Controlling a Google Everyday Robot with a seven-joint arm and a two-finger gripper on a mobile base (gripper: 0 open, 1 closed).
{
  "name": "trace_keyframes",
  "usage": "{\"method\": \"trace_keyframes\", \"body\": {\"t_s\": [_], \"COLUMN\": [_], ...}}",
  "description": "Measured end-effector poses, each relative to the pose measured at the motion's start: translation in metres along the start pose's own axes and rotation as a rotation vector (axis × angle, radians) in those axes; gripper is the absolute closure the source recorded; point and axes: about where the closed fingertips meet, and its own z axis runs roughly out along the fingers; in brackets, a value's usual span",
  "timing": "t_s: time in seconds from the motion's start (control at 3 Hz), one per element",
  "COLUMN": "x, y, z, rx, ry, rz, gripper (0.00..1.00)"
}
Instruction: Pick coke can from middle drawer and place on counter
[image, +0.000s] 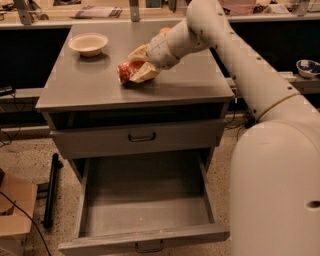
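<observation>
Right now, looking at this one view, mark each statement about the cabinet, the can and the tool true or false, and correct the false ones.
1. The middle drawer is pulled open. True.
2. The coke can lies inside that drawer. False: the tool is shut on it over the counter, near the middle.
3. A pale bowl sits near the counter's far left corner as the camera sees it. True.
4. The upper drawer is also pulled out. False: it is shut.
</observation>
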Motion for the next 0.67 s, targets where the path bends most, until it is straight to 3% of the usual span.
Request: {"method": "trace_keyframes", "body": {"t_s": [0.33,0.67], "x": [0.0002,-0.0001], "y": [-0.0043,-0.0039], "z": [-0.0011,-0.0007], "rx": [0.009,0.008], "ry": [-0.003,-0.003], "rz": [-0.001,-0.001], "gripper": [0.12,0.00]}}
